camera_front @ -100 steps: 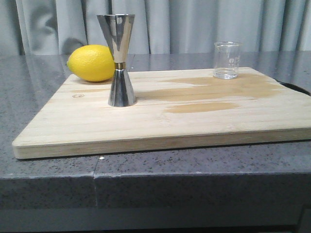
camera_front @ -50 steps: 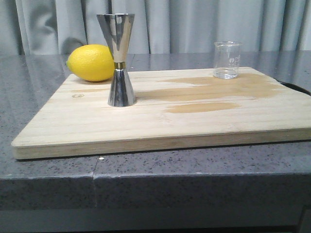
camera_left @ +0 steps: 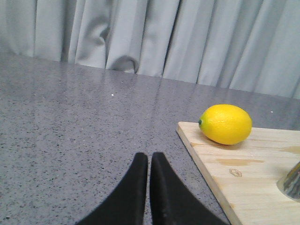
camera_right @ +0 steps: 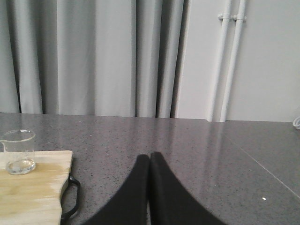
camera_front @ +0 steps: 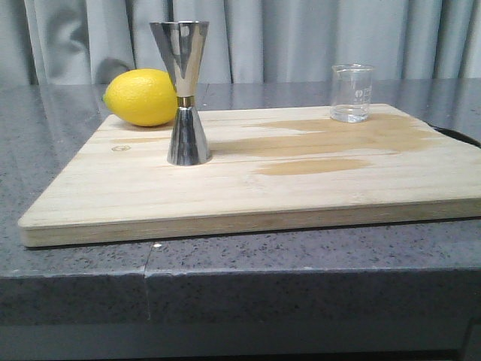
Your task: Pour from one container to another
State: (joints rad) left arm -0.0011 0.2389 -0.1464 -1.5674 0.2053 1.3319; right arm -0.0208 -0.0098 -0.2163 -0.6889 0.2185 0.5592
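Note:
The clear glass cup point(camera_front: 351, 93) stands upright at the far right of the wooden board point(camera_front: 301, 188); a little clear liquid shows at its bottom. The right wrist view has the cup point(camera_right: 19, 152) at the board's end. The steel jigger point(camera_front: 184, 92) with a gold band stands upright on the board's left part; only its base edge point(camera_left: 291, 182) shows in the left wrist view. My left gripper point(camera_left: 149, 157) is shut and empty over the grey counter, left of the board. My right gripper point(camera_right: 150, 157) is shut and empty over the counter, right of the board. Neither gripper shows in the front view.
A yellow lemon point(camera_front: 141, 97) lies at the board's far left corner, behind the jigger, and the lemon point(camera_left: 225, 123) also shows in the left wrist view. A black handle point(camera_right: 71, 197) sticks out at the board's right end. Darker wet-looking patches point(camera_front: 316, 165) mark the board. Grey curtains hang behind the counter.

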